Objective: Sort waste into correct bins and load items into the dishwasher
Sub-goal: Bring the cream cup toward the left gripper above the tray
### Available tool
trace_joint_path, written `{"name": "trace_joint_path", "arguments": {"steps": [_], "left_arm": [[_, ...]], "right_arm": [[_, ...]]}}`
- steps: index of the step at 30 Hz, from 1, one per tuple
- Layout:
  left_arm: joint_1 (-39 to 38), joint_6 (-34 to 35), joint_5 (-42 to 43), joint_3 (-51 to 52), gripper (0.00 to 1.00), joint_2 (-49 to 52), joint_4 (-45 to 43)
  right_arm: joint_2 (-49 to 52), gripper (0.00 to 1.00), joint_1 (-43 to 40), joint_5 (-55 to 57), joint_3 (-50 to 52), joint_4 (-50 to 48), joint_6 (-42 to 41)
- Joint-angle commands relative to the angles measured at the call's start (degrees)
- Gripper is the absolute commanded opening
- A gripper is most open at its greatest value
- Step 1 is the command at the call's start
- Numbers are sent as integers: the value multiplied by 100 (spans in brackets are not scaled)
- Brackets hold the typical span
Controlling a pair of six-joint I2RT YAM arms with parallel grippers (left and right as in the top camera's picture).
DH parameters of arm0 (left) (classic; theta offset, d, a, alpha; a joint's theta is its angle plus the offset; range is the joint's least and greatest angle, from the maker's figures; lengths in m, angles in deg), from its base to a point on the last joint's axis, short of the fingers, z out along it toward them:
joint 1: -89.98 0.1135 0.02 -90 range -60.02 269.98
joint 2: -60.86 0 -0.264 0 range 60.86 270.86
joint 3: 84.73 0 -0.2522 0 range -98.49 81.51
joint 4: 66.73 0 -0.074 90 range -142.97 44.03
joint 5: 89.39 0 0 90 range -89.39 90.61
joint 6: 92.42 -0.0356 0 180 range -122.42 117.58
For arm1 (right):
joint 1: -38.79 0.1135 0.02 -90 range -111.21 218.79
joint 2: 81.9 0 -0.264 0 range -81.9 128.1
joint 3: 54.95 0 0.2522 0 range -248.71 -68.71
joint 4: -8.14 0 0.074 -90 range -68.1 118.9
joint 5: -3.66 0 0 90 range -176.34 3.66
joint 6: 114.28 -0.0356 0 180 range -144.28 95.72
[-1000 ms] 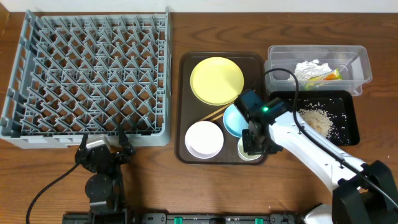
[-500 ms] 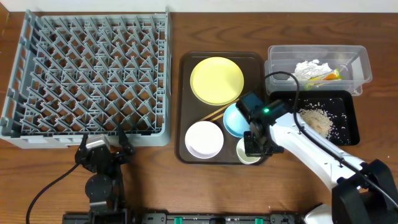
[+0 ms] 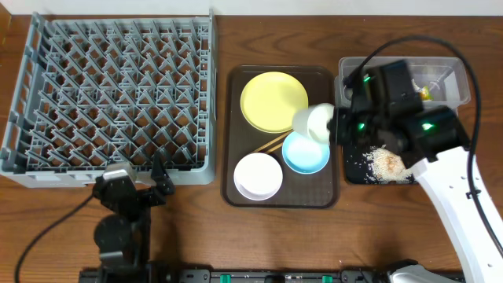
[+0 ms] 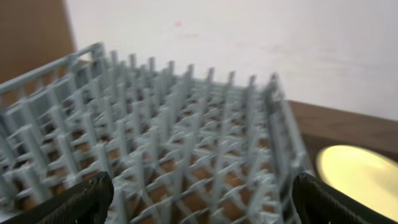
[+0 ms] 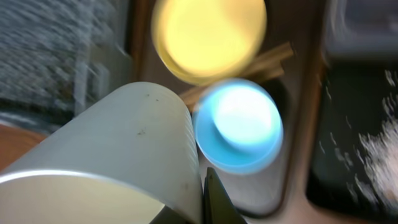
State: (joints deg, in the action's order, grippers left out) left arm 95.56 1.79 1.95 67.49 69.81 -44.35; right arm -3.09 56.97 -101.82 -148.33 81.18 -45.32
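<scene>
Smooth cylindrical cup (image 3: 313, 123), newly aloft

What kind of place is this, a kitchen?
Probably a test bench staged as a dish-clearing station, not a real kitchen: a grey dish rack, a brown tray holding a yellow plate and a clear waste tub on a wooden table.
</scene>
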Motion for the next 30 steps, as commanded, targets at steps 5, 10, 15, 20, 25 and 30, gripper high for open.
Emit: {"name": "trace_joint_path", "arguments": {"steps": [5, 10, 15, 20, 25, 30], "left_arm": [[13, 887, 1707, -1650, 93, 2258, 122], [13, 1261, 3442, -2946, 93, 4076, 118], [13, 3209, 5399, -3390, 92, 5351, -1397], [13, 6496, 6384, -3390, 92, 6041, -1644], [13, 7475, 7287, -3386, 93, 6441, -1624], [13, 7532, 7285, -3386, 92, 6583, -1624]], "right_arm": [[70, 1, -466, -1351, -50, -951, 289], [70, 1, -501, -1480, -50, -1121, 291], [72, 1, -503, -1482, -48, -1329, 289], [72, 1, -503, -1482, -48, -1506, 289], [205, 1, -503, -1552, -44, -1635, 289], [697, 1, -503, -2468, -42, -2085, 317]]}}
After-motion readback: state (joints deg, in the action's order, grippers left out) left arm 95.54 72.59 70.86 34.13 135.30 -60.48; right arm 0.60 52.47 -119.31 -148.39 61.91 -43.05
